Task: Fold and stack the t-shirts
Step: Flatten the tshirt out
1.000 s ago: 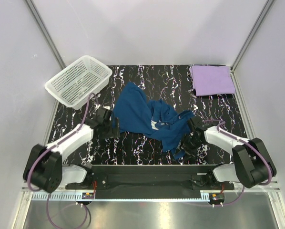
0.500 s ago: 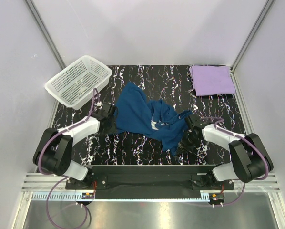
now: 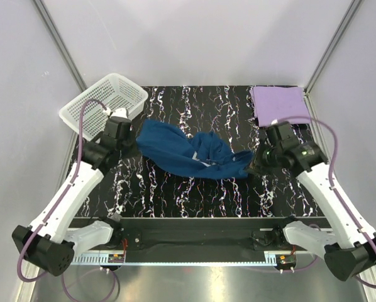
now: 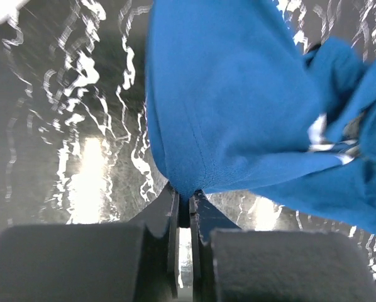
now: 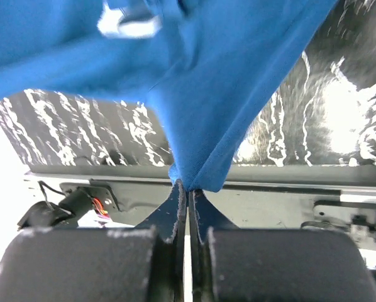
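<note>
The teal-blue t-shirt [image 3: 188, 154] hangs stretched between both arms above the black marbled table [image 3: 194, 195], sagging in the middle, with a bit of white print showing. My left gripper [image 3: 136, 142] is shut on the shirt's left end; the left wrist view shows cloth [image 4: 232, 107] pinched at my left gripper [image 4: 184, 200]. My right gripper [image 3: 253, 165] is shut on the right end, where a fold of the blue shirt [image 5: 219, 94] runs into my right gripper [image 5: 188, 187]. The lavender t-shirt [image 3: 279, 105] lies folded flat at the table's back right corner.
A white perforated basket [image 3: 103, 106] stands tilted at the back left corner, just behind my left arm. Grey walls with metal frame posts close in the table on three sides. The arm bases' black rail [image 3: 200, 229] runs along the near edge.
Both grippers closed on the blue shirt's ends and rose off the table, moving back and apart. The crumpled shirt is now lifted and stretched between them.
</note>
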You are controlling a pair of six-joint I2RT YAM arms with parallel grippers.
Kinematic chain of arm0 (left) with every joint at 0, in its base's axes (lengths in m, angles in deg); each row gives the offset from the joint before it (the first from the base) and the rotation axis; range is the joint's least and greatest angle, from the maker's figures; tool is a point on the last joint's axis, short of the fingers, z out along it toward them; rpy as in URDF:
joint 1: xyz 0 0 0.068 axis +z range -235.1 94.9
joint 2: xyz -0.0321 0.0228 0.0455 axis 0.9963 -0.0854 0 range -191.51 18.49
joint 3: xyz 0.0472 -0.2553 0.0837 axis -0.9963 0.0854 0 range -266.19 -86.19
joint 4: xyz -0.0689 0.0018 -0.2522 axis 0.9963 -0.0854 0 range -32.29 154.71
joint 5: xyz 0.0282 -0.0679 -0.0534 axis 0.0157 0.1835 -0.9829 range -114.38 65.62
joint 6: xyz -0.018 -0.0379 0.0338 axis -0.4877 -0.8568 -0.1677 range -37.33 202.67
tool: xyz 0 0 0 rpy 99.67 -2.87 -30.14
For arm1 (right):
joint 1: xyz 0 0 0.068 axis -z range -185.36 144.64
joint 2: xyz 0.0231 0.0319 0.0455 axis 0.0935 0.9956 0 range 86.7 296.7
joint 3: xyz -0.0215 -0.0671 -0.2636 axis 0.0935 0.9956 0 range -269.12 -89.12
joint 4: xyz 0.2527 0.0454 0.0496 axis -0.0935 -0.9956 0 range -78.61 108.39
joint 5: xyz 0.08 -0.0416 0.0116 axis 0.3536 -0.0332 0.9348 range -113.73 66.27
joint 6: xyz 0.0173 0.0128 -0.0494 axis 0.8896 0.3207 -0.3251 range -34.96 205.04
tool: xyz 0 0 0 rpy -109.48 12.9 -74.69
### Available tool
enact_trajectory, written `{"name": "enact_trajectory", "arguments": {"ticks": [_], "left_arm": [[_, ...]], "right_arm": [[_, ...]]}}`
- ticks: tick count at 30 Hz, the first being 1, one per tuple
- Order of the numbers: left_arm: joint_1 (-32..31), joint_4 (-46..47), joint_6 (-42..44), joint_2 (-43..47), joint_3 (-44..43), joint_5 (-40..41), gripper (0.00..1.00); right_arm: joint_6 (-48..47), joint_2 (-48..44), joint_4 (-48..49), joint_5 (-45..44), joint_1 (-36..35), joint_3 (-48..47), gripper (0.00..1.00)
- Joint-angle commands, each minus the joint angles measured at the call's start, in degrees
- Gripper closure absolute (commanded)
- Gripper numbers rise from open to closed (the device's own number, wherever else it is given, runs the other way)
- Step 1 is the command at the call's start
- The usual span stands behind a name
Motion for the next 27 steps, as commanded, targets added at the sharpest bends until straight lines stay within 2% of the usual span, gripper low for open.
{"name": "enact_trajectory", "arguments": {"ticks": [1,5,6,10,17,20,23,24,25,27], "left_arm": [[0.9,-6.5,0.9,-2.4,-6.7,3.4,0.95],[4.3,-8.2,3.3,-10.8,-13.7,2.3,0.95],[5.1,-8.7,3.7,-12.8,-14.8,1.6,0.95],[10.1,-8.1,4.8,-19.3,-17.5,-2.4,0.95],[14.0,-6.9,8.5,-33.9,-22.0,-9.2,0.94],[14.3,-7.2,9.8,-40.6,-27.2,-11.8,0.84],[14.5,-7.8,10.3,-44.5,-32.2,-10.9,0.54],[14.5,-8.3,10.3,-45.0,-33.4,-9.9,0.33],[14.5,-8.7,10.3,-45.1,-34.8,-9.0,0.25],[14.5,-9.0,9.9,-44.5,-35.4,-7.5,0.18]], "right_arm": [[-4.5,3.1,-10.5,-6.8,0.0,-10.2,1.0],[-8.9,11.7,-12.4,-9.6,4.7,-24.3,1.0],[-9.9,13.0,-12.2,-6.6,9.7,-25.6,1.0],[-14.0,20.2,-10.6,-2.9,20.0,-29.5,1.0],[-17.2,38.1,-6.8,-1.5,24.3,-34.7,1.0],[-18.1,45.0,-6.7,-4.3,24.4,-38.8,1.0],[-19.0,51.4,-7.9,-7.2,25.0,-44.3,1.0],[-19.2,52.6,-7.9,-7.3,25.2,-45.4,1.0],[-19.4,55.1,-8.0,-7.6,25.3,-46.6,1.0],[-19.7,57.7,-8.9,-8.2,25.4,-50.3,1.0]]}}
